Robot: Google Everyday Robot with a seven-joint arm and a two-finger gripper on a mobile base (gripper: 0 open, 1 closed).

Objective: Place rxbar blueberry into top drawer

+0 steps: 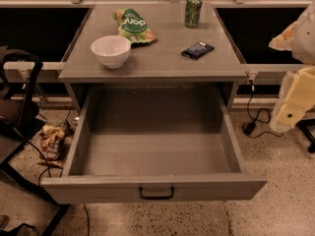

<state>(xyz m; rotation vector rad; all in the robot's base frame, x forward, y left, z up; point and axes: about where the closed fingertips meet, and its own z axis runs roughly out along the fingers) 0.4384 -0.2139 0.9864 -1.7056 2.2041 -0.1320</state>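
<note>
The rxbar blueberry (197,49), a small flat dark navy bar with white text, lies on the right part of the grey cabinet top (162,65). The top drawer (153,156) is pulled wide open toward me and its grey inside holds nothing; its front panel has a small dark centred handle (156,194). My gripper (294,102) hangs at the far right edge of the view, beside the cabinet and above the height of its top, well to the right of and higher than the bar. It is not touching the bar or the drawer.
A white bowl (111,50) stands at the top's left front. A green chip bag (133,26) lies behind it and a green soda can (193,10) stands at the back right. A snack bag (51,144) and cables (253,124) lie on the floor. A dark cart frame (22,112) stands left.
</note>
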